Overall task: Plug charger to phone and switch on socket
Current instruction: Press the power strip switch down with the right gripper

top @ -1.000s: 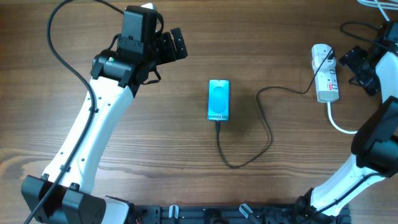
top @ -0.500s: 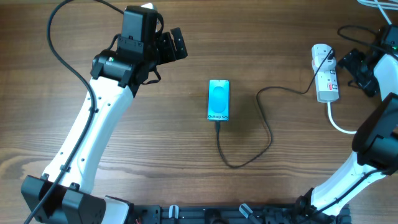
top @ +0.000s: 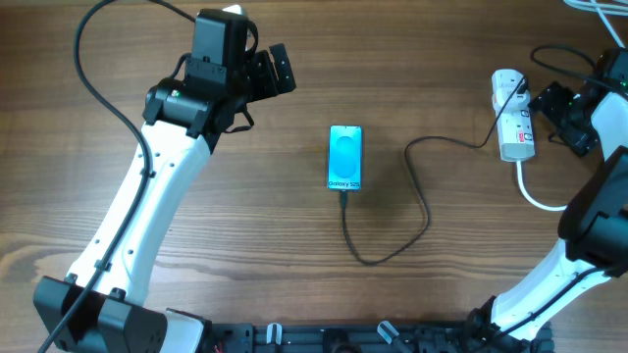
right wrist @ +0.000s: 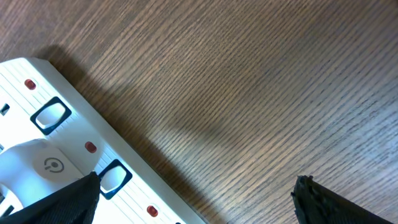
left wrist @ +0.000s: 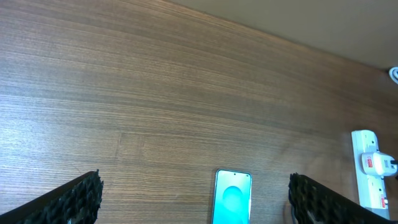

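Note:
The phone [top: 344, 157] lies flat mid-table, cyan screen up; it also shows in the left wrist view [left wrist: 232, 197]. The thin black charger cable [top: 417, 201] runs from the phone's near end, loops right and reaches the socket [top: 513, 116], a white power strip at the far right. My left gripper [top: 279, 71] is open and empty, held above the table to the left of the phone [left wrist: 193, 199]. My right gripper [top: 547, 102] is open, just right of the socket. In the right wrist view one finger overlaps the strip [right wrist: 68, 162] beside a switch [right wrist: 114, 178].
The socket's thick white lead [top: 535, 196] curves toward the right arm's elbow. Robot cables hang at the far right edge. The left arm [top: 147, 196] stretches diagonally across the left of the wooden table [top: 294, 275].
My right gripper has shifted slightly left, closer to the socket. The left arm, phone and cable have not moved.

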Robot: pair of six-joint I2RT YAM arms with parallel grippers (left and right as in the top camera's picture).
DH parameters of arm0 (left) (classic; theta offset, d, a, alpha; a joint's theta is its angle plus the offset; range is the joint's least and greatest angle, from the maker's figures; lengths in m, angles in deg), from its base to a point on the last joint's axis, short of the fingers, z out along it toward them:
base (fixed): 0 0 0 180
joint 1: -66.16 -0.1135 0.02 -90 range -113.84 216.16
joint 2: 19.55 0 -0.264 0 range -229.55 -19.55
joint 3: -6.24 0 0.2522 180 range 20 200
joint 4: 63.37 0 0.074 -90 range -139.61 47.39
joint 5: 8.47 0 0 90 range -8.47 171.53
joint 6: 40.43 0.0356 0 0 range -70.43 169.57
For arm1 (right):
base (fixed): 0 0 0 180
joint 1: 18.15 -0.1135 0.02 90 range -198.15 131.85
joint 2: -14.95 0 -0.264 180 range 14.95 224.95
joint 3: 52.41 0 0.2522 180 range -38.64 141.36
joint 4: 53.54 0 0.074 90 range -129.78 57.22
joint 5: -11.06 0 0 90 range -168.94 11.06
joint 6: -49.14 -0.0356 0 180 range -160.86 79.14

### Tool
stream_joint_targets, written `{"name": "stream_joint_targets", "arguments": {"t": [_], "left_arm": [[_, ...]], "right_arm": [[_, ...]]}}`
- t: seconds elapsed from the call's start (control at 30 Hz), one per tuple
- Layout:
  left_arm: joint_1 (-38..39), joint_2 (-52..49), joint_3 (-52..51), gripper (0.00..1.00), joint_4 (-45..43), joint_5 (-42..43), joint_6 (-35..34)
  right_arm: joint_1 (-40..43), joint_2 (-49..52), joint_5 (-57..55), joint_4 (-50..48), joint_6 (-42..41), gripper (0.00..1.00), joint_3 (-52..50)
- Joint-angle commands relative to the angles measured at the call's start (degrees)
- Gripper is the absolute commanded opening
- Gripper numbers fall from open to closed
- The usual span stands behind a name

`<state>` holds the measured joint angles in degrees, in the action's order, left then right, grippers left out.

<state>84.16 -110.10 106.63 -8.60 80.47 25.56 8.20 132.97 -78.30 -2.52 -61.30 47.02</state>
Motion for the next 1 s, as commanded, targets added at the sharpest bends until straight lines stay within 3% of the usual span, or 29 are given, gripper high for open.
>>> {"name": "stream_joint_targets", "arguments": {"t": [0.0,0.97], "left_arm": [[0.15,-0.22,-0.37,1.0,-0.02,-0.96,1.11],[0.15,-0.22,-0.37,1.0,-0.02,-0.96,1.11]], "right_arm": [[-0.02,1.68,0.96,-1.22,0.81,1.0,-2.12],[-0.13,1.79,5.27,-7.1,0.42,1.0,-5.62]]}}
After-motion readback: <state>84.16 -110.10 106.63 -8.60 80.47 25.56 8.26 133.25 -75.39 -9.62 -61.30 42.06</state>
